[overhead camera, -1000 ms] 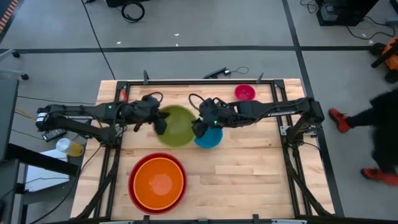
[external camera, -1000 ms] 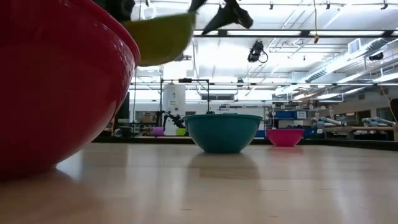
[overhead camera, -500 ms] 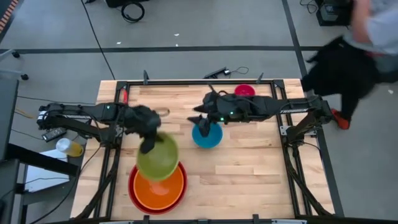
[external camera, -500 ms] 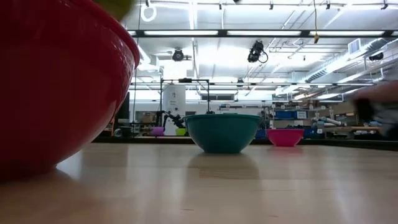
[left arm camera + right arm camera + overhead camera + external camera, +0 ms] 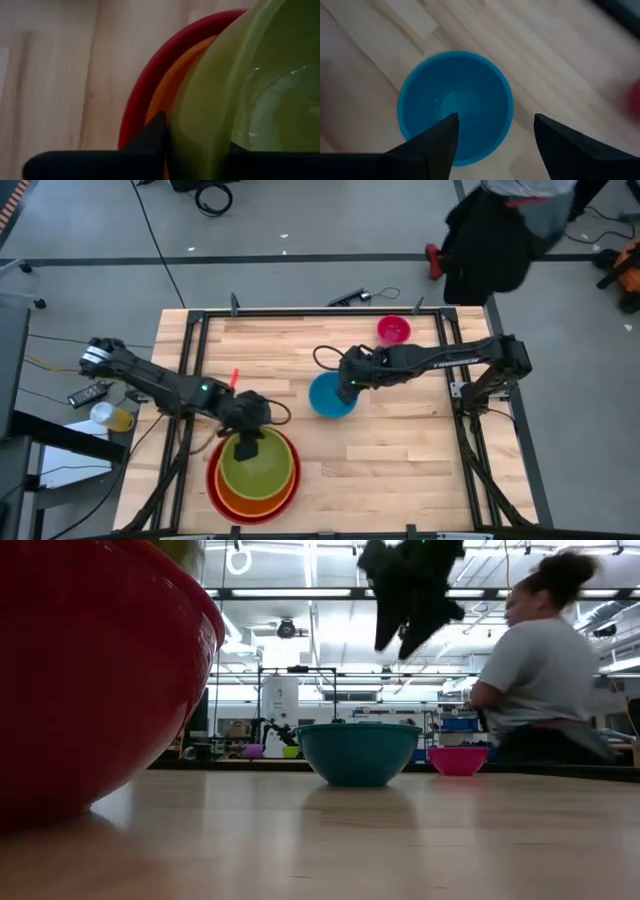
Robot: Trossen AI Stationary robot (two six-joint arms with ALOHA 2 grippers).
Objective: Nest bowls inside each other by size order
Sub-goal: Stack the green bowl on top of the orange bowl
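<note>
The lime green bowl (image 5: 260,467) sits inside the orange bowl (image 5: 228,490), which sits in the red bowl (image 5: 212,478) near the table's front left. My left gripper (image 5: 247,444) is shut on the green bowl's far rim. The blue bowl (image 5: 330,398) stands on its base at the table's middle. My right gripper (image 5: 345,385) hangs open well above its far right rim, touching nothing; in the low view my right gripper (image 5: 410,600) is well above the blue bowl (image 5: 358,752). The small magenta-pink bowl (image 5: 393,330) stands at the far edge. My left gripper pinches the green bowl's rim (image 5: 176,125) on its far side, with one finger outside the wall (image 5: 152,137) and one inside the bowl (image 5: 235,150). The fingers come from above, pointing down. The bowl sits upright within the orange bowl (image 5: 167,95).
The red bowl (image 5: 90,670) fills the left of the low view. A person (image 5: 500,230) stands beyond the table's far right corner. Bare wood (image 5: 400,460) lies at the front right. A black frame (image 5: 300,312) runs along the table's edges.
My left gripper has carried the green bowl from the table's middle toward the near edge and down into the orange bowl. My right gripper has come down over the blue bowl. A person has walked along behind the far edge.
</note>
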